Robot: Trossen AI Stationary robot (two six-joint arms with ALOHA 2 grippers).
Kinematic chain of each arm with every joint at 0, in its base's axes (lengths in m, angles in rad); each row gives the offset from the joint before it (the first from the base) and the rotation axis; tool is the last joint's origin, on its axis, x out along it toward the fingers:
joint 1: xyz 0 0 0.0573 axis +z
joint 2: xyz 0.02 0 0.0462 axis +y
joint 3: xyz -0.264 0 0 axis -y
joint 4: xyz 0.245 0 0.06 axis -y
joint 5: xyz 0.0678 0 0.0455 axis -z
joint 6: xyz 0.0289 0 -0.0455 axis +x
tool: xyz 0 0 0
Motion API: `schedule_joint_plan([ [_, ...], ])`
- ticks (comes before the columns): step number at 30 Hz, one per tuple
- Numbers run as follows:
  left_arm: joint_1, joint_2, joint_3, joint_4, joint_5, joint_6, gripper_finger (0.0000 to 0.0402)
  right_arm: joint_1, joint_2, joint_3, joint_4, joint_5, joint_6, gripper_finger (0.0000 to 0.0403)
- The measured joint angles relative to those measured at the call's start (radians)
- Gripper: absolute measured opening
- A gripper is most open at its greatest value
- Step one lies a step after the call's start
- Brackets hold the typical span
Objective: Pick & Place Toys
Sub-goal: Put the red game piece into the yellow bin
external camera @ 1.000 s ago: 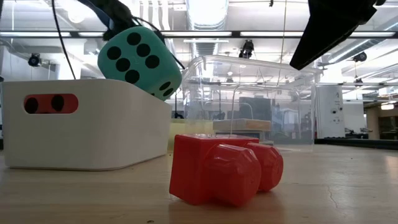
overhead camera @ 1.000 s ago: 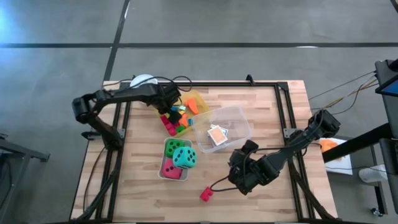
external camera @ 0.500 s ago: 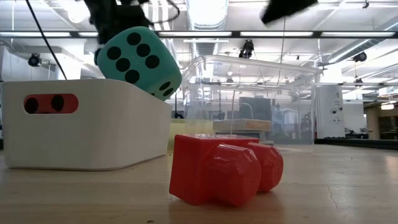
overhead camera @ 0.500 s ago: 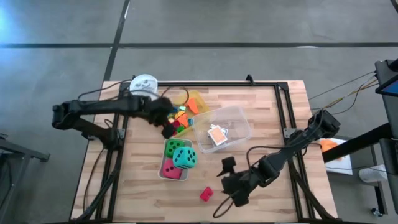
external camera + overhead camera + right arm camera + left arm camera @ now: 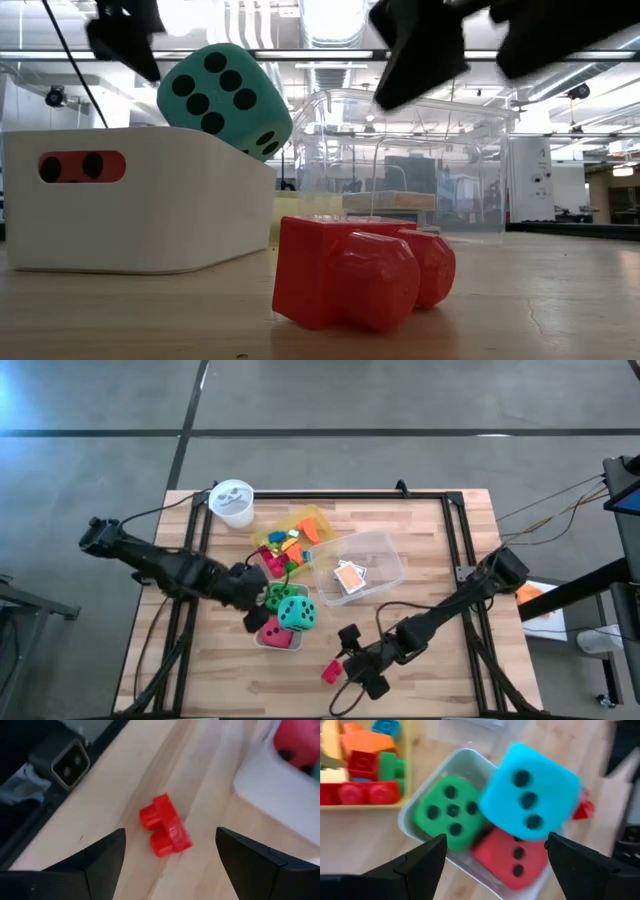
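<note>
A white bin (image 5: 263, 643) holds three dotted dice: green (image 5: 451, 812), teal (image 5: 529, 800) on top, and red (image 5: 507, 855). My left gripper (image 5: 260, 610) hovers open and empty over the bin's left side. A lone red block (image 5: 165, 832) lies on the table near the front edge. It also shows in the low view (image 5: 360, 280). My right gripper (image 5: 352, 660) is open above and just right of it, touching nothing. More bright blocks lie in a yellow tray (image 5: 312, 517).
A clear plastic box (image 5: 385, 555) with a card pack (image 5: 348, 578) stands right of the tray. A white round cup (image 5: 232, 502) is at the far left corner. Dark frame rails run along the table's left and right edges.
My left gripper has gone from the yellow tray toward the table's near edge and now hangs over the dice bin. My right gripper has gone toward the near-left and down, nearing the lone red block. The block and dice have stayed put.
</note>
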Motion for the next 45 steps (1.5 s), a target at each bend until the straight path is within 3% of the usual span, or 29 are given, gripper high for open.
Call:
schedule_joint_plan([
  [10,-0.128,-0.002,0.0,0.017,-0.019,-0.085,0.0334,-0.032,0.12,0.004,0.098,-0.064,-0.047,0.0303],
  [30,-0.133,-0.002,0.0,0.014,-0.02,-0.098,0.0334,-0.065,0.242,0.049,0.083,-0.119,-0.074,0.03],
  [34,-0.133,-0.002,0.0,0.014,-0.02,-0.098,0.0334,-0.065,0.242,0.049,0.081,-0.12,-0.07,0.0264],
  [40,-0.133,-0.002,0.0,0.013,-0.017,-0.098,0.0334,-0.066,0.239,0.052,0.074,-0.12,-0.075,0.0161],
  [45,-0.133,-0.002,0.0,0.014,-0.018,-0.098,0.0334,-0.066,0.238,0.053,0.072,-0.116,-0.071,0.0157],
])
